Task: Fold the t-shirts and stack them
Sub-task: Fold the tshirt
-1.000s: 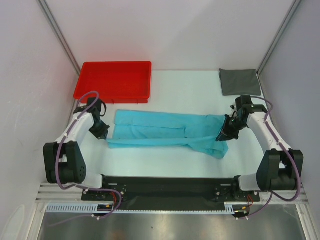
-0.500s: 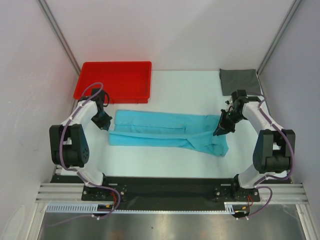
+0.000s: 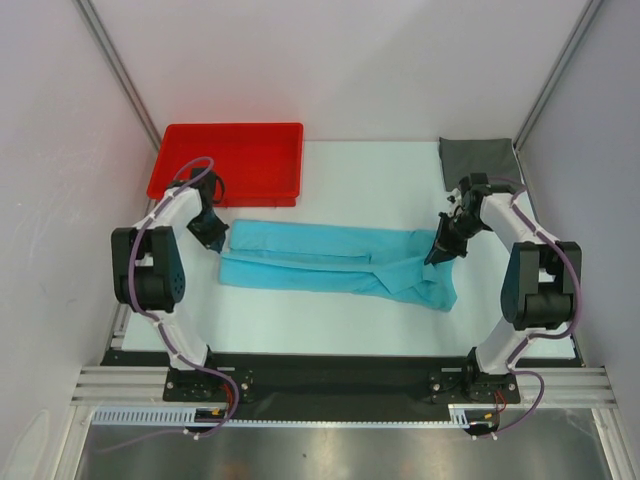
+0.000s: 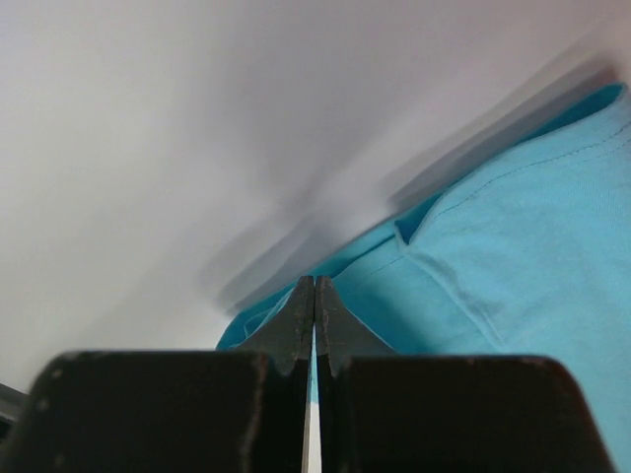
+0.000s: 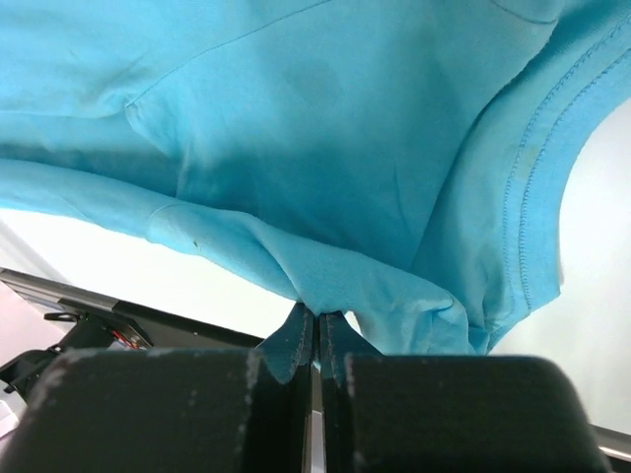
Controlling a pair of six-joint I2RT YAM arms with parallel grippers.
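Observation:
The turquoise t-shirt [image 3: 330, 262] lies folded into a long band across the middle of the white table. My left gripper [image 3: 213, 238] is shut on its left end; in the left wrist view the closed fingertips [image 4: 315, 288] pinch the cloth's edge [image 4: 513, 246]. My right gripper [image 3: 438, 252] is shut on the right end, where a sleeve hangs toward the front. In the right wrist view the cloth [image 5: 325, 128] bunches into the closed gripper [image 5: 317, 313]. The dark grey t-shirt [image 3: 480, 163] lies as a folded rectangle at the back right.
A red plastic tray [image 3: 230, 160] stands at the back left, close behind my left gripper. Grey walls enclose the table on the left, right and back. The arm bases and a black rail run along the near edge.
Both grippers have moved toward the back of the table, still shut on the shirt's ends. The turquoise band's held front layer has shifted slightly back with them.

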